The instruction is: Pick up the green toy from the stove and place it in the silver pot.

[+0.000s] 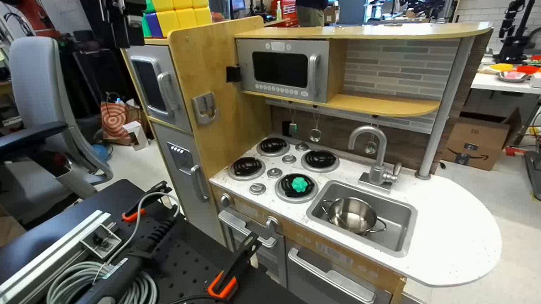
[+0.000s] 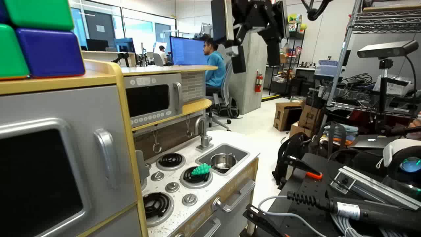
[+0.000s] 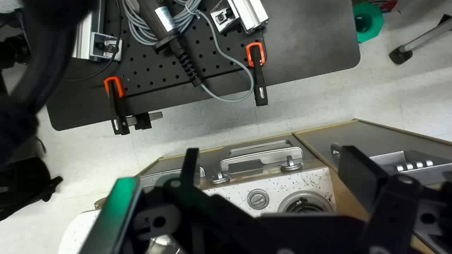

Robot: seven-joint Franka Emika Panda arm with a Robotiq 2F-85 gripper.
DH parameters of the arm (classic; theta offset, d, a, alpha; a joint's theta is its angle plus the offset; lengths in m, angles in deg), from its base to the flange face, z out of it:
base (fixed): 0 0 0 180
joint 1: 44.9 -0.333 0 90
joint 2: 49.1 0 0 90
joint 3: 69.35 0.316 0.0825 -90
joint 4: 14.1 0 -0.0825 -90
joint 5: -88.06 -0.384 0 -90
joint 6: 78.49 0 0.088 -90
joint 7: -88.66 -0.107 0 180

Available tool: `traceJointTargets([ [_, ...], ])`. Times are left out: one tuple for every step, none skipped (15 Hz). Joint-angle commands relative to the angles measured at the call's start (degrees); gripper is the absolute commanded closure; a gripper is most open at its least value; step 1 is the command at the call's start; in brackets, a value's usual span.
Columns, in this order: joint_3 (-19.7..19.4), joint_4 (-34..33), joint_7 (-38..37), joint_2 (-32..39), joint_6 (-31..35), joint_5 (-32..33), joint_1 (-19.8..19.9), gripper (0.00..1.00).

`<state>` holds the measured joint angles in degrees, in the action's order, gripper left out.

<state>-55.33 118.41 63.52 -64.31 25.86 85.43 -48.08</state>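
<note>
1. The green toy (image 1: 299,184) lies on the stove (image 1: 240,185), on the burner (image 1: 286,188) nearest the sink (image 1: 396,220).
2. The silver pot (image 1: 352,215) sits inside the sink.
3. The faucet (image 1: 379,171) stands at the sink's edge.
4. The pincer (image 2: 256,58) hangs well above the sink's level, spread wide, gripping nothing.
</note>
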Motion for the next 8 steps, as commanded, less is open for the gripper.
traceJointTargets([
  [-1.0, -0.1, -0.2, 0.1, 0.0, 0.3, -1.1, 0.0],
  [-1.4, -0.8, -0.8, 2.2, 1.4, 0.2, -0.5, 0.0],
  [-1.8, -1.4, -1.5, 4.0, 2.4, 0.3, 0.0, 0.0],
  [-2.3, -1.7, -2.3, 5.6, 4.0, 0.8, 0.5, 0.0],
  [-2.8, -2.1, -3.0, 7.2, 5.1, 1.0, 0.7, 0.0],
  [-3.4, -2.8, -3.9, 9.1, 6.3, 1.3, 0.8, 0.0],
  [-4.0, -3.8, -5.0, 11.2, 7.0, 1.5, 0.9, 0.0],
  [-4.7, -5.3, -6.5, 14.0, 7.3, 1.8, 1.0, 0.0],
])
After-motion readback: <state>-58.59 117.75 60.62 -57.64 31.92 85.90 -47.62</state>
